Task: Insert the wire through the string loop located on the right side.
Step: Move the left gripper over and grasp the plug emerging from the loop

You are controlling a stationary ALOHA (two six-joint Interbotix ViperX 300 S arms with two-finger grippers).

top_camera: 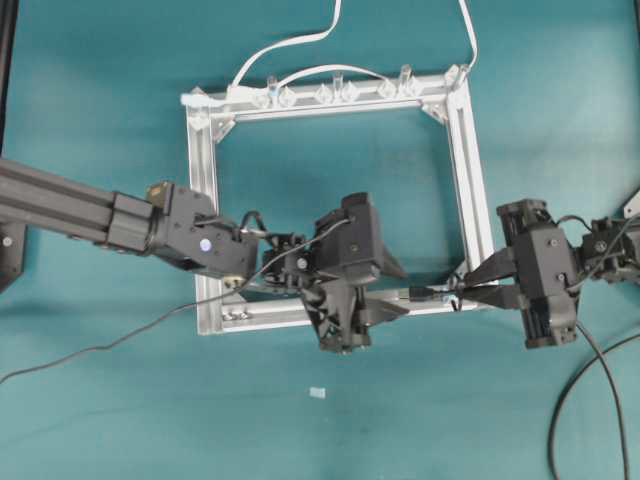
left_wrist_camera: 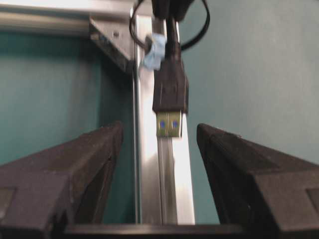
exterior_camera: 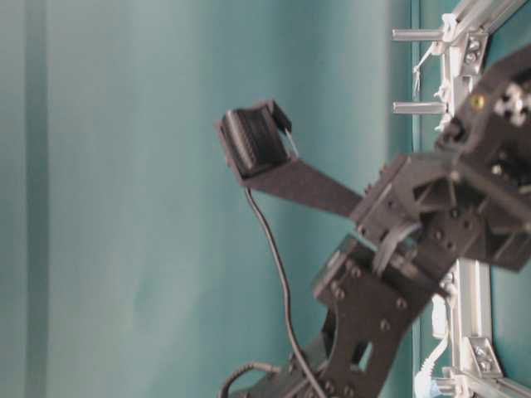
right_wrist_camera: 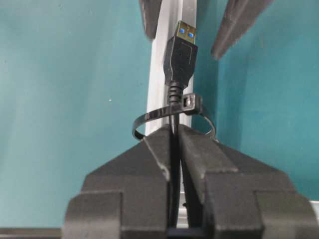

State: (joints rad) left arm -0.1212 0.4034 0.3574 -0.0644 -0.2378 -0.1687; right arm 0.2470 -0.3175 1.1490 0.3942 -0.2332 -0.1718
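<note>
- Two black arms are seen from overhead over the near rail of the square aluminium frame (top_camera: 205, 180). The left gripper (top_camera: 400, 290) is spread wide above that rail, its fingertips aimed at the frame's right corner. The right gripper (top_camera: 455, 292) is met at that corner, jaws pressed together on the wire (top_camera: 425, 294), whose plug lies along the rail between the two grippers. White cables (top_camera: 300, 45) are looped off the frame's far rail.
- At table level, a ridged black wrist camera on its bracket is shown close up, well out from the frame (exterior_camera: 465, 290); which gripper it belongs to cannot be told.
- From the left wrist, both fingers (left_wrist_camera: 75, 169) are held apart on either side of the frame rail (left_wrist_camera: 149, 164), and the wire's plug (left_wrist_camera: 170, 107) is pointed toward the camera between them, untouched.
- From the right wrist, the wire (right_wrist_camera: 180, 55) is clamped in the closed fingers (right_wrist_camera: 149, 164) just behind the string loop (right_wrist_camera: 149, 117), which encircles the cable below the plug, over the rail (right_wrist_camera: 159, 74).
</note>
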